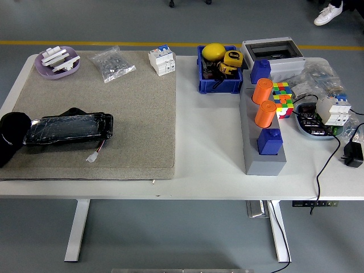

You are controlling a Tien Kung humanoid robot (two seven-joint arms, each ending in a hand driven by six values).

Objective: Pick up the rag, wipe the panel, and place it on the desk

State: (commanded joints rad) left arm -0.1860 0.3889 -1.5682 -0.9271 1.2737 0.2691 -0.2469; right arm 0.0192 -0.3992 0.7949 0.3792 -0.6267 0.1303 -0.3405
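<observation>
Panel [68,128], black, film-wrapped, laid flat on grey mat [131,114], face up, open to wiping. Black bundle touching panel's left end judged to be rag [11,136], resting on desk [210,148]; scene fits rag awaiting pickup or already returned. Robot hands not seen; finger state cannot be told.

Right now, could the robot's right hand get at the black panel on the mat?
Probably not easily. The right hand is out of view, the panel lies far left on the mat, and the grey rack stands between.
</observation>
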